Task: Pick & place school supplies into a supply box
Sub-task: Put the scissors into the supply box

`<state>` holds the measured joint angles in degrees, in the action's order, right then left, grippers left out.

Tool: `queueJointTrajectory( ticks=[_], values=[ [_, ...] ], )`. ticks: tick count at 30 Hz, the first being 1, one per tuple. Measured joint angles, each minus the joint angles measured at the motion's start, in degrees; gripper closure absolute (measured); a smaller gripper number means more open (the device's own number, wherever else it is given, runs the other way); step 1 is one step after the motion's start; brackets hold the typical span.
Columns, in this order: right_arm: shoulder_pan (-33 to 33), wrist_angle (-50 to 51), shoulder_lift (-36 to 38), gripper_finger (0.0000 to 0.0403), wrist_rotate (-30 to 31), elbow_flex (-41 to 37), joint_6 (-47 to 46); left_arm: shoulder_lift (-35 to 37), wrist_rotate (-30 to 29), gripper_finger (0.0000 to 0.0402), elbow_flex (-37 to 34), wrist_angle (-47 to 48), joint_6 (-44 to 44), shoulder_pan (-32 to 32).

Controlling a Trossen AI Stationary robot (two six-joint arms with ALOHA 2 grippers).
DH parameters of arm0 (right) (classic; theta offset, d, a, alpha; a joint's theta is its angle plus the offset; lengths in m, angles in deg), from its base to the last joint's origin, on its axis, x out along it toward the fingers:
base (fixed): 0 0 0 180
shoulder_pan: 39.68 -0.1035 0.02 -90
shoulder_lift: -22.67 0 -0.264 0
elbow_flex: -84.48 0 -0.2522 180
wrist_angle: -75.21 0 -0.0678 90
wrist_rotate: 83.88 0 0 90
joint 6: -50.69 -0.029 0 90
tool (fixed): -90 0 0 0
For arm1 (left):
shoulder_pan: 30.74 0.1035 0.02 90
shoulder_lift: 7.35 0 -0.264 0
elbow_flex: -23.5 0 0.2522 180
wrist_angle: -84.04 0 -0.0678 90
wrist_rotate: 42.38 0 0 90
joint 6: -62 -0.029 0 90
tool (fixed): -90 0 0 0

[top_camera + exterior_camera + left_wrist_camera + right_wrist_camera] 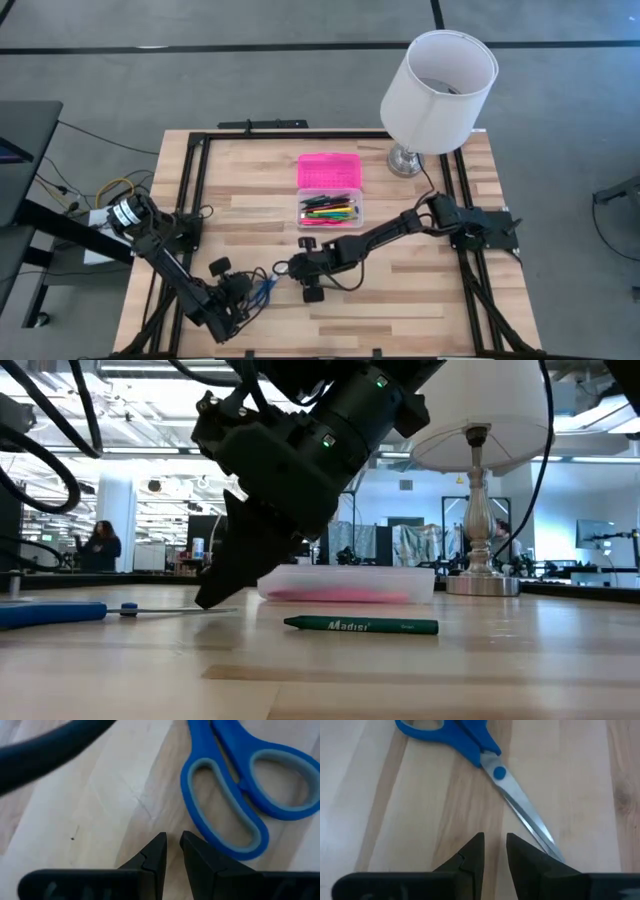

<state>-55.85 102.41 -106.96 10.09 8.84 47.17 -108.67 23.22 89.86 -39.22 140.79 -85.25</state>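
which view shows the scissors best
The right wrist view: the scissors show handle, pivot and blade lying on the table. The left wrist view shows only the blue handle loops, the high view a small blue shape, the low view a flat edge-on strip.

Grey floor, white-shaded lamp, bright open hall with a distant person.

The blue-handled scissors lie flat and closed on the worktop, their steel blade tips just beside the right end effector and their handle loops just beside the left end effector. A green pen lies flat near the right end effector. Beyond it sits the supply box, its clear base full of colored pens, pink lid open.
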Motion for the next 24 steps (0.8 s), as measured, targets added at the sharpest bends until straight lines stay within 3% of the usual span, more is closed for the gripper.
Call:
queueJointTrajectory(
  ticks=[24],
  values=[
    [7.3,0.2,0.0,0.0328,-2.2,0.0,1.0,0.0,-0.3,0.0340,0.0,-6.2,-6.4,-0.2]
  ],
)
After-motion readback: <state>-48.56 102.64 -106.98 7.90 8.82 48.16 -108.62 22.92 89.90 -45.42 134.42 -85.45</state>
